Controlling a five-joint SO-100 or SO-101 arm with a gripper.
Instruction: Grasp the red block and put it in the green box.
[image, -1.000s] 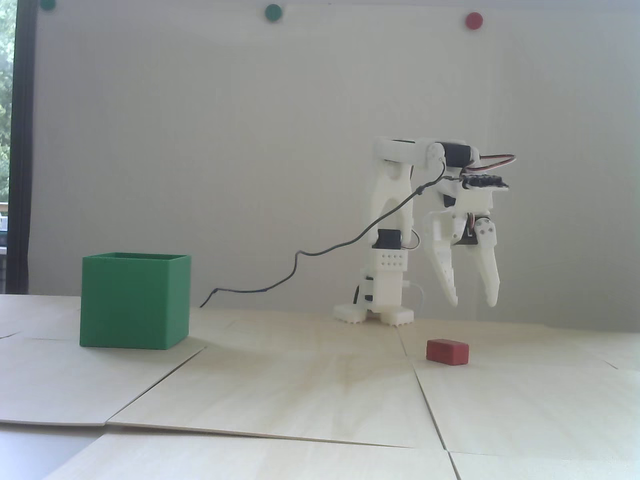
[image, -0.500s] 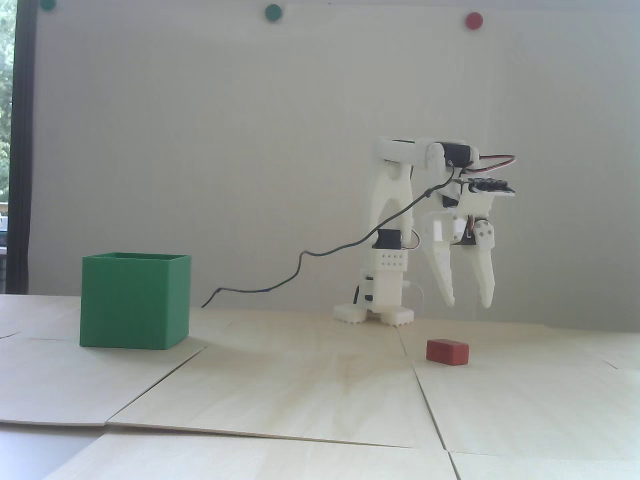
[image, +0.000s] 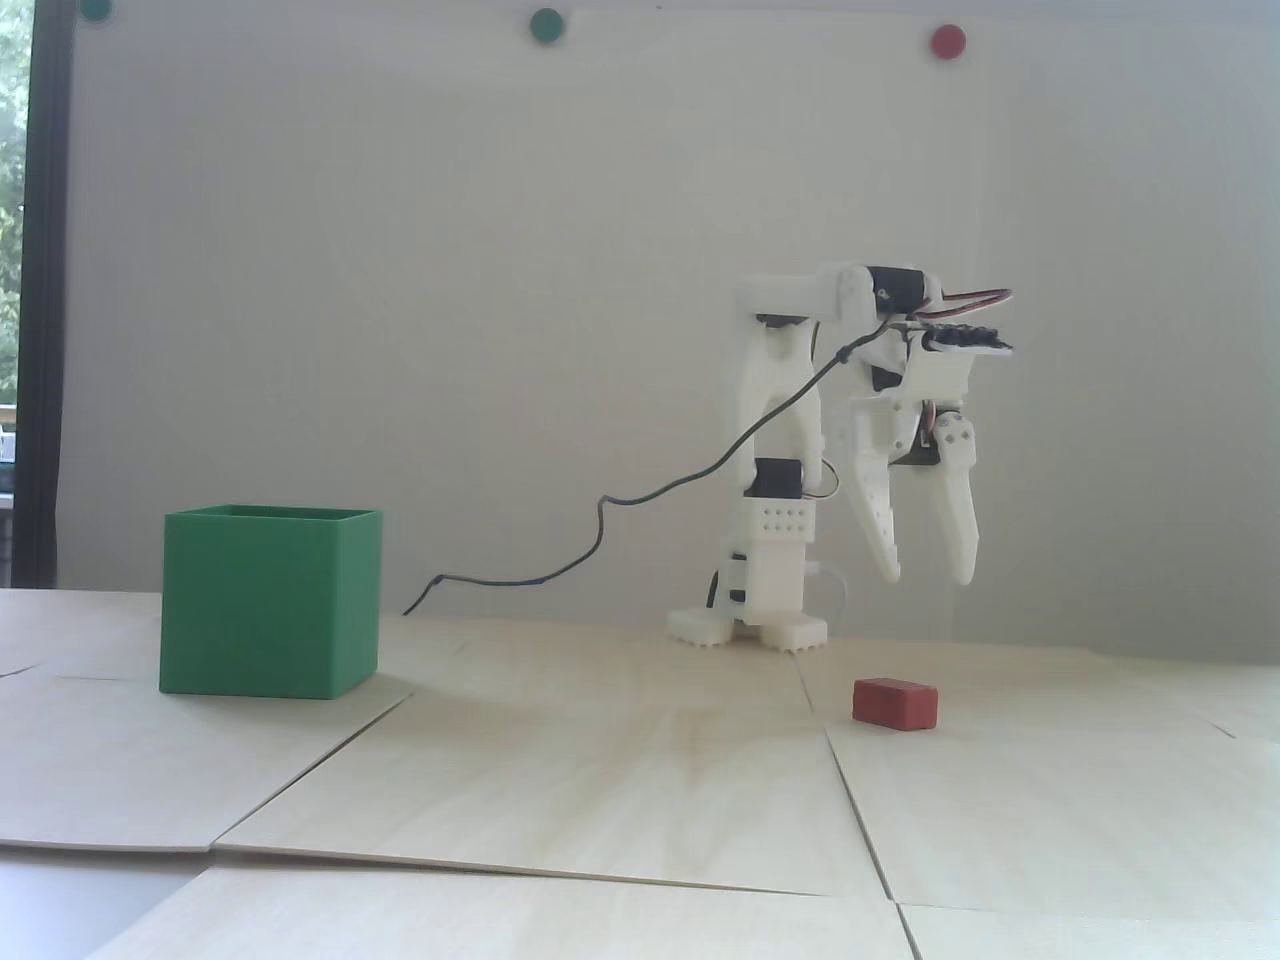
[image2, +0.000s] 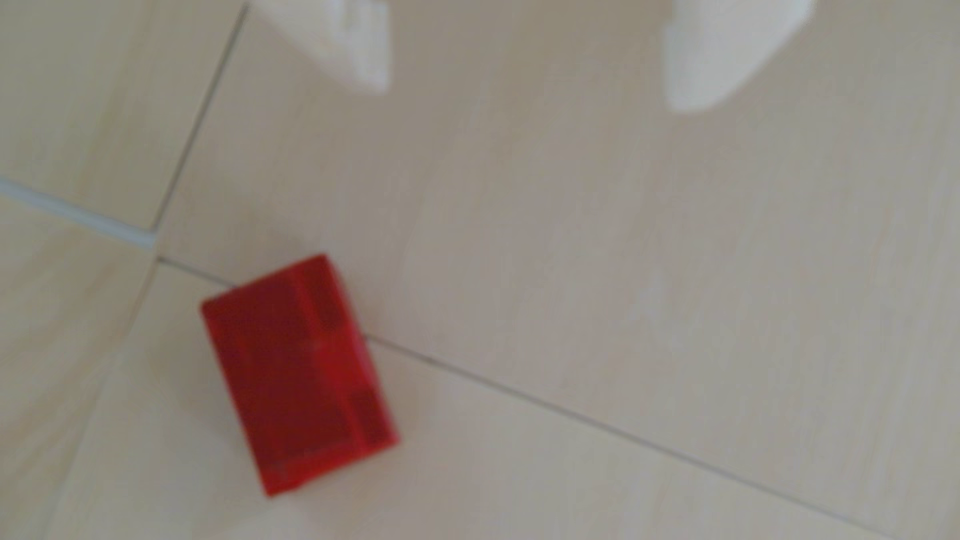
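The red block (image: 895, 704) lies on the pale wooden table, right of centre in the fixed view. In the wrist view the red block (image2: 298, 374) is blurred, at lower left, across a seam between boards. My white gripper (image: 930, 578) hangs open above and slightly behind the block, fingers pointing down, well clear of the table. In the wrist view the gripper (image2: 530, 96) shows only two white fingertips (image2: 706, 72) at the top edge, wide apart, nothing between them. The green box (image: 270, 602) stands on the table at far left; the wrist view does not show it.
The arm's white base (image: 750, 625) stands behind the block. A dark cable (image: 600, 520) runs from the arm down to the table towards the box. Seams (image: 830, 740) divide the wooden boards. Green and red dots (image: 947, 40) are on the back wall.
The gripper has risen and shifted a little to the left in the fixed view, with the arm's upper link lifting. The block and the box have stayed put.
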